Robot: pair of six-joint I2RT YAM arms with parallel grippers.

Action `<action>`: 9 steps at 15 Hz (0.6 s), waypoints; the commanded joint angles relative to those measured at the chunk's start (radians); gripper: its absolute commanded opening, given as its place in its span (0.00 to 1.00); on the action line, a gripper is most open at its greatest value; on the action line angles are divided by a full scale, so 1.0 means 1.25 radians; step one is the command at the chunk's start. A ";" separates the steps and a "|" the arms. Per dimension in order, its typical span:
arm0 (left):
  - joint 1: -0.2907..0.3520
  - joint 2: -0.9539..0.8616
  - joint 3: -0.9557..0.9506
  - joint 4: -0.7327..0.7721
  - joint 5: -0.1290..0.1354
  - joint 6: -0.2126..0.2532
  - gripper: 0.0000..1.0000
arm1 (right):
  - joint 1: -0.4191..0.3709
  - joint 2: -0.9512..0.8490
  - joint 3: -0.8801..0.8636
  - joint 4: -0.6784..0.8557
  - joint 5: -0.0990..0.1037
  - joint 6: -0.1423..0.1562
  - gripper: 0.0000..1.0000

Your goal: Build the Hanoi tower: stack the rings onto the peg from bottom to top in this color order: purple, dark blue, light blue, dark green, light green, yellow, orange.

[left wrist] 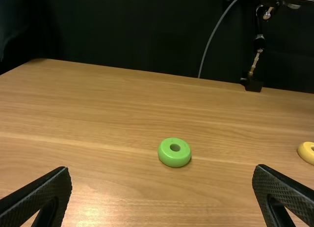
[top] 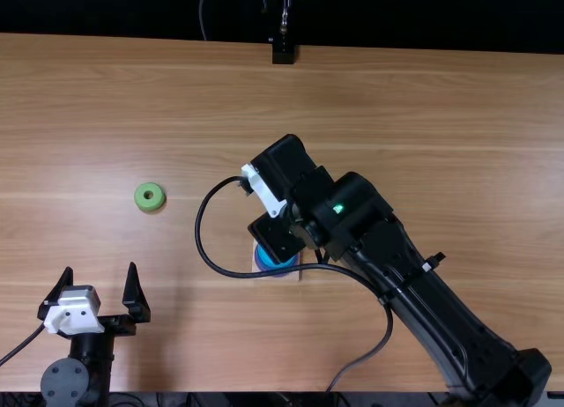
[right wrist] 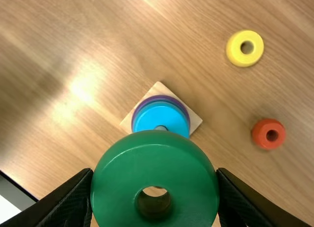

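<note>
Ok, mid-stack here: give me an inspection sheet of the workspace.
Surface: light brown wooden table, with glare spots.
Peg base: purple ring low, light blue ring topmost.
Loose rings: light green ring, yellow ring and orange ring on the table.
Clutter: nothing seen.
Left gripper: open, empty.
Right gripper: holds the dark green ring, raised near the peg base.
Cables: black cable loops off the right arm, crossing the base in the top view.
Surroundings: black backdrop beyond the far edge.
</note>
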 commanded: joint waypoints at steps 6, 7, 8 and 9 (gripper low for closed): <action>0.006 -0.009 -0.026 -0.005 0.000 0.007 1.00 | -0.019 0.024 0.015 0.001 0.003 -0.001 0.00; 0.006 -0.009 -0.026 -0.005 0.000 0.007 1.00 | -0.019 0.024 0.016 0.004 0.003 0.003 0.00; 0.006 -0.009 -0.026 -0.005 0.000 0.007 1.00 | -0.016 0.024 0.016 0.004 0.005 0.004 0.21; 0.006 -0.009 -0.026 -0.005 0.000 0.007 1.00 | -0.015 0.024 0.015 0.004 0.005 0.001 0.80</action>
